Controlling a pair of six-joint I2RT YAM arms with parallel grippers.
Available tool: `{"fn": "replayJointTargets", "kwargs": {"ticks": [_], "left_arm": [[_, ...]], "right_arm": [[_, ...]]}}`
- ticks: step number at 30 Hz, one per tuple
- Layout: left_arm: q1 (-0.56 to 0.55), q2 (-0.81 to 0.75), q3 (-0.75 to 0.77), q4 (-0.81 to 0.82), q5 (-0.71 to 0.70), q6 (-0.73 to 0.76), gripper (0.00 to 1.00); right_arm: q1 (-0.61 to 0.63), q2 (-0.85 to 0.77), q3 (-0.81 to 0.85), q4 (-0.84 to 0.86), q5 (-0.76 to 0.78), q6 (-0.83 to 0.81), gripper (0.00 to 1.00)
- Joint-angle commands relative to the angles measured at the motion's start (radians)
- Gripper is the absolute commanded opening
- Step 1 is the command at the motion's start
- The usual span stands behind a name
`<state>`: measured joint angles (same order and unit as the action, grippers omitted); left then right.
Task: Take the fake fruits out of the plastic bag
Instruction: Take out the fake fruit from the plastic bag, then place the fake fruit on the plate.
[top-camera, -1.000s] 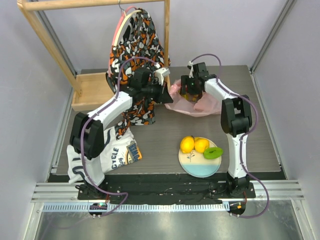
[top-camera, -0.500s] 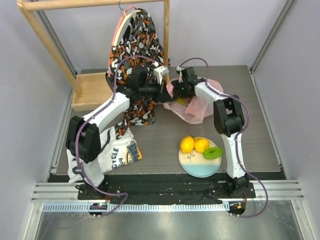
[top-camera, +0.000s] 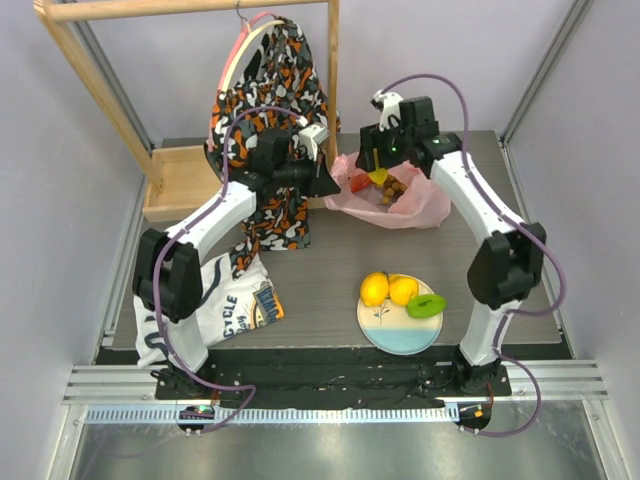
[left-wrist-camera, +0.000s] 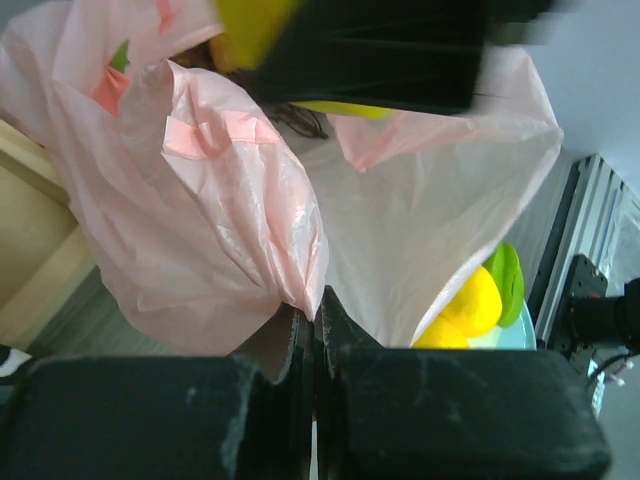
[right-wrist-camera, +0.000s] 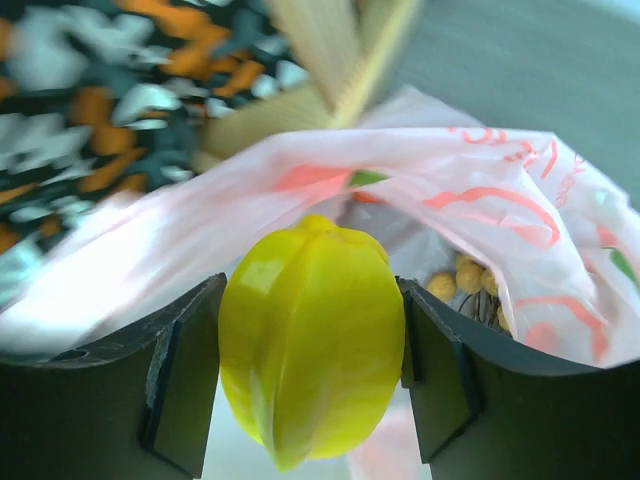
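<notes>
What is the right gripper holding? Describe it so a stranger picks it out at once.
At the back of the table, right of the patterned garment, lies a pink plastic bag. Just above its opening the right gripper clamps a yellow fruit. Unlike the two round lemons on the plate, it is oval with lengthwise ridges and hangs in the air.

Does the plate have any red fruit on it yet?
No, the plate holds only two yellow lemons and a green piece.
</notes>
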<state>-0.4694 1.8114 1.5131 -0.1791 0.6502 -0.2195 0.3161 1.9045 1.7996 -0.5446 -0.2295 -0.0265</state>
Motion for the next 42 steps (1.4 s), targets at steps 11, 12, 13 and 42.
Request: {"fn": "replayJointTargets", "kwargs": {"ticks": [11, 12, 13, 42], "left_arm": [[0.032, 0.011, 0.062, 0.105, -0.043, -0.08, 0.0], [0.034, 0.012, 0.064, 0.104, -0.046, -0.081, 0.0], [0.037, 0.009, 0.064, 0.102, -0.047, -0.083, 0.0], [0.044, -0.089, -0.051, 0.101, -0.049, -0.064, 0.0]], "right_arm": [[0.231, -0.539, -0.43, -0.36, -0.203, -0.755, 0.4], [0.277, -0.571, -0.472, -0.367, -0.189, -0.789, 0.4], [0.297, -0.582, -0.515, -0.364, -0.167, -0.847, 0.4], [0.548, -0.748, -1.054, -0.144, -0.096, -1.118, 1.0]]}}
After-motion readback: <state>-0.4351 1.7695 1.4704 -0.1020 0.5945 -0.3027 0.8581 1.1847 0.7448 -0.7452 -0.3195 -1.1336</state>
